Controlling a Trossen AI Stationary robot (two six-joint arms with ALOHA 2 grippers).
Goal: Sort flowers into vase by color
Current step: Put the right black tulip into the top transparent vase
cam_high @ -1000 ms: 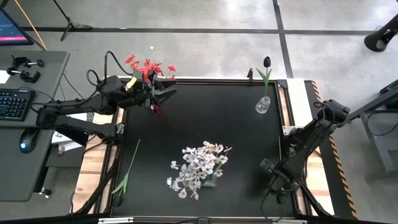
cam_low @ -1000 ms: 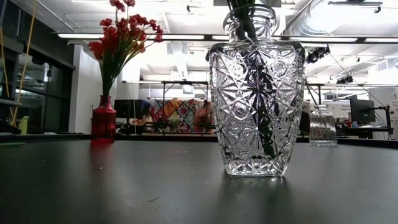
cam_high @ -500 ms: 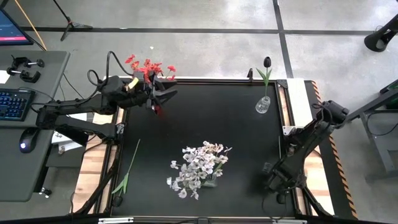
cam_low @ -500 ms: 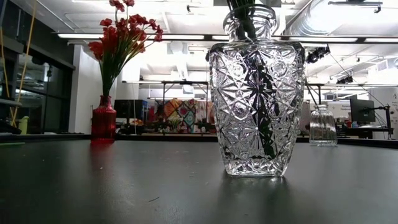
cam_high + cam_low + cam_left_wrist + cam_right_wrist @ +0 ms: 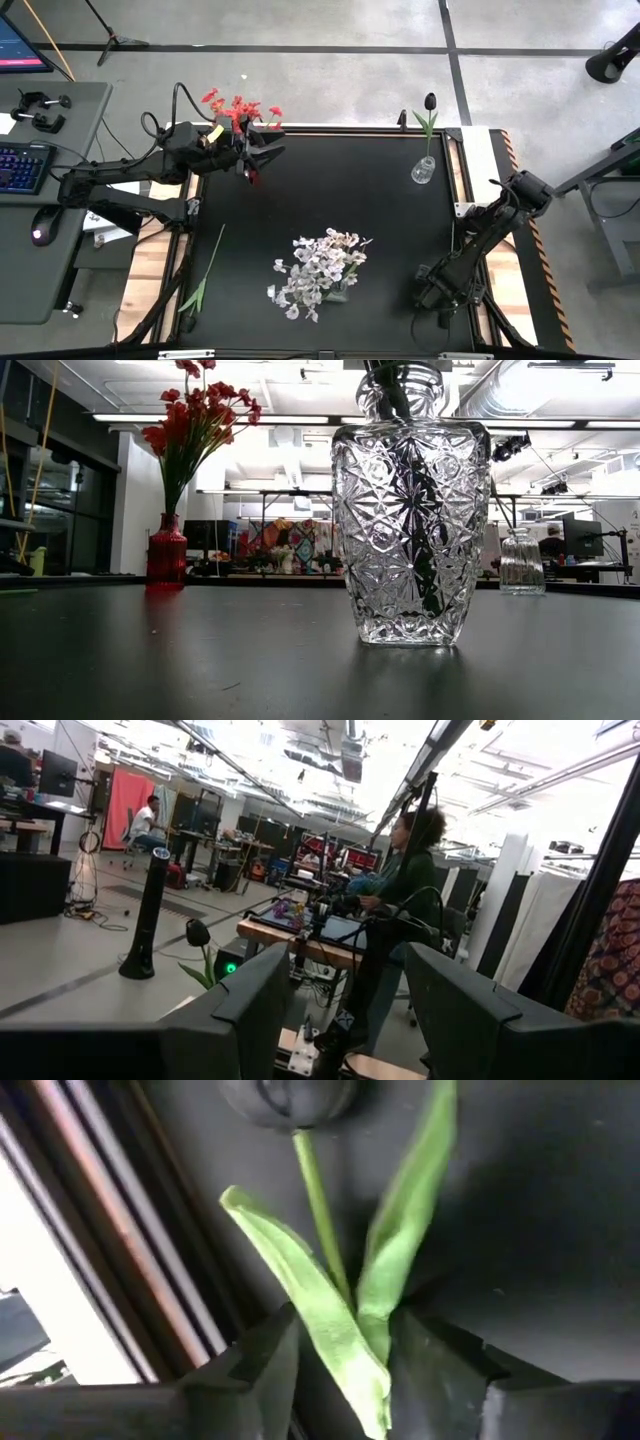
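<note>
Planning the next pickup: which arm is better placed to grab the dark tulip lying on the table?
Right. The right gripper already straddles the tulip, fingers on either side of its leaves. The left gripper sits by the red flowers.

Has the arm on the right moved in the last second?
Yes. In the high view the right gripper has slid along the black table's right edge, farther from the small clear glass vase, over a dark tulip.

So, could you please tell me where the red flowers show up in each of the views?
High view: red flowers at the table's far-left corner.
Low view: upper left, rising from a red vase.
Left wrist view: not in it.
Right wrist view: not in it.
Shared landmark: the cut-glass vase, front and centre in the low view; in the high view it sits under the white flowers.
</note>
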